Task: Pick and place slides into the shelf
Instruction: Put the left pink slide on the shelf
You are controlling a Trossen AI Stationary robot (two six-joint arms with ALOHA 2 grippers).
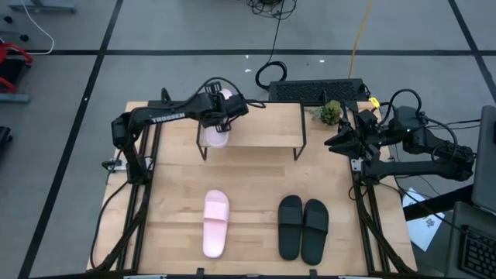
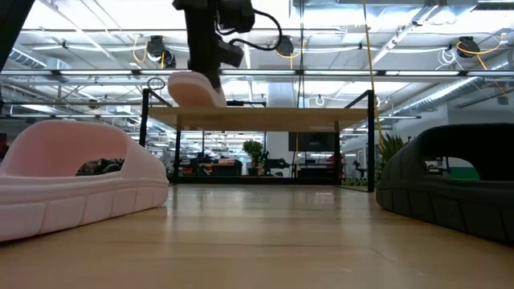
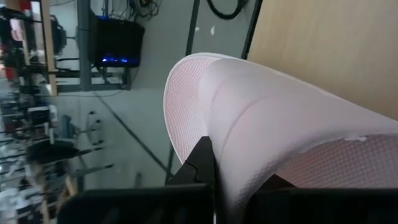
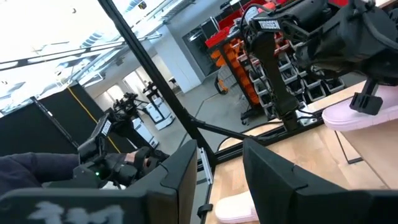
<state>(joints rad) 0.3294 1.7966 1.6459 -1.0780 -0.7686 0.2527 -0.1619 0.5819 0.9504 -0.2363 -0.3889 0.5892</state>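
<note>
Gripping a pale pink slide (image 1: 218, 133) by its wide strap, the left gripper (image 1: 222, 116) holds it at the left end of the shelf (image 1: 263, 124), its fingers (image 3: 200, 163) pinched on the strap's edge as the left wrist view shows. The low view has the sandal tilted, just above or touching the top board; which cannot be told. The slide looks light and rubbery, a moulded foam with a fine dimpled footbed and a smooth arched strap; that strap is the natural hold, likely to flex yet not slip. The shelf is a light wooden board on thin black metal legs, probably easy to nudge. On the desk (image 1: 256, 174) near the front lie a second pink slide (image 1: 215, 223) and two black slides (image 1: 303, 228) side by side, touching. The right gripper (image 1: 341, 139) waits at the desk's right edge beside a small plant (image 1: 330, 112), fingers spread.
</note>
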